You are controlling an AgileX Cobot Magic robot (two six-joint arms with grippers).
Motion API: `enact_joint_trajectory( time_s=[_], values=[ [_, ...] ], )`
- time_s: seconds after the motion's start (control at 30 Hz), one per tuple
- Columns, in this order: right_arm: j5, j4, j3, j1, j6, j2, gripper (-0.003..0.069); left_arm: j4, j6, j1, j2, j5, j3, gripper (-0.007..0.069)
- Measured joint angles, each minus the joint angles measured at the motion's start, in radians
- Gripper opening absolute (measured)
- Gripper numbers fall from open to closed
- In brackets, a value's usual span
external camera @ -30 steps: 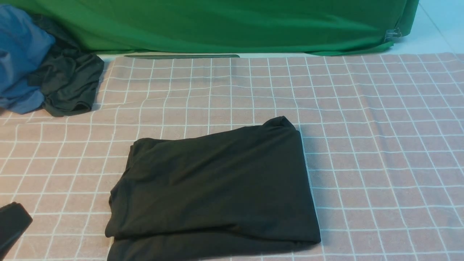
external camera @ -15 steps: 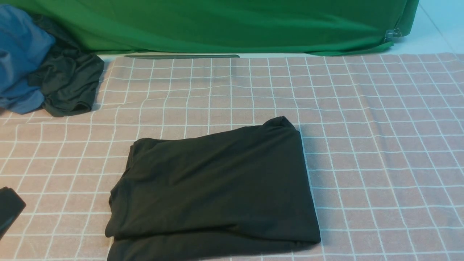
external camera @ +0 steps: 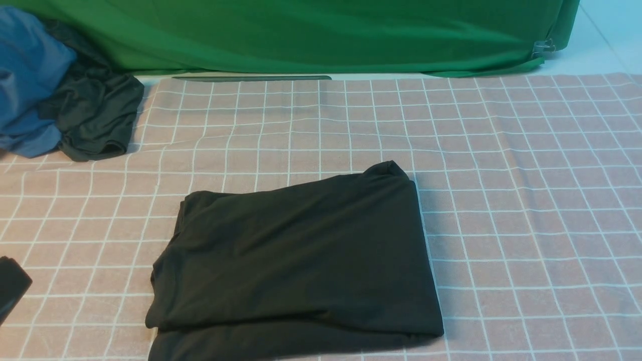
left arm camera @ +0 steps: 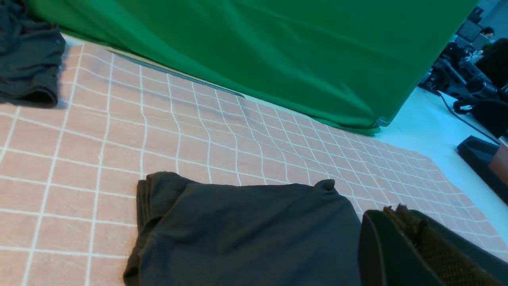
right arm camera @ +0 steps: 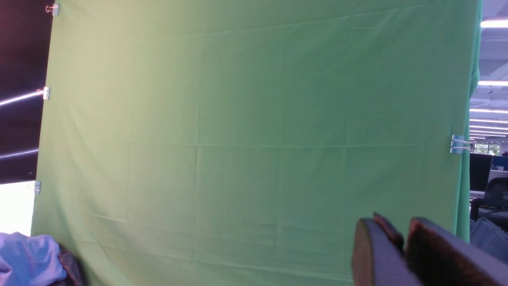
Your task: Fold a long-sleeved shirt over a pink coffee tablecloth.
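Even bright overhead light, soft shadow right of the long-sleeved shirt (external camera: 296, 260), wrist views slightly soft, colour-tinted

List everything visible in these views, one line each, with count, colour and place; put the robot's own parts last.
long-sleeved shirt: one, black, folded into a rectangle, lying near the front middle of the cloth.
pink coffee tablecloth: one, dusty pink with a white grid, spread across the work surface.
dark garment: one, dark grey-green, crumpled at the far left.
blue garment: one, blue, bunched at the far left, touching the dark garment.
green backdrop: one, bright green, hanging behind the cloth.
binder clips: several, metal, along the backdrop's edges.
left hand: one, black, shut, beside the shirt.
right hand: one, black, raised facing the backdrop, fingers slightly apart, holding nothing.
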Motion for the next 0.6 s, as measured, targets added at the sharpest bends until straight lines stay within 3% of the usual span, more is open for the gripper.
enact_joint_trajectory(
  time_s=[0.27,0.37,0.6],
  values=[
    [0.000,0.000,0.000,0.000,0.000,0.000,0.0190,0.033,0.099,0.024,-0.007,-0.242,0.132,0.0014],
    [0.000,0.000,0.000,0.000,-0.001,0.000,0.0196,0.034,0.122,0.110,-0.031,-0.321,0.241,0.0014],
    [0.000,0.000,0.000,0.000,-0.001,0.000,0.0202,0.034,0.122,0.327,-0.088,-0.349,0.436,0.0014]
  ],
)
